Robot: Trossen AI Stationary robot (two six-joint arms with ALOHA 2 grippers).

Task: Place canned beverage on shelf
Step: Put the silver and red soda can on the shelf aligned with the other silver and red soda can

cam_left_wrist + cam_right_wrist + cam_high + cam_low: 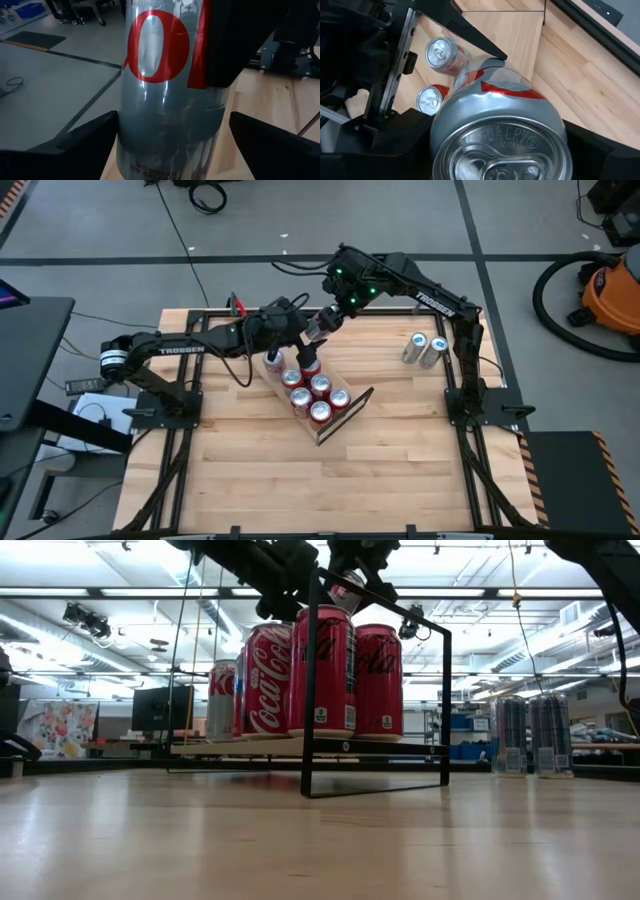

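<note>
Silver can point(497, 135), red-marked, fills the right wrist view with its top toward the lens, clamped between the right gripper's point(316, 330) two fingers; from above, this gripper hangs over the far end of the shelf point(352, 412), its can tilted above the red can point(311, 364) standing there. Shelf: light-wood plank with black wire end frames, lying askew near the table's point(400, 470) middle; near-end frame point(375, 705) stands foremost in the low view. Cans on the shelf: red ones in two rows, tops silver, upright, touching or just beside each other point(320, 412). Second silver can point(167, 90), red lettering, upright at the shelf's far left corner. The right gripper's can is also between the left gripper's point(274, 352) fingers point(75, 142), which are spread wide on either side of it; whether they touch its wall cannot be told. Two grey cans point(425, 350), standing side by side, well apart from the shelf toward the right arm's base. Orange vacuum point(610, 295), on the floor beyond the table.
</note>
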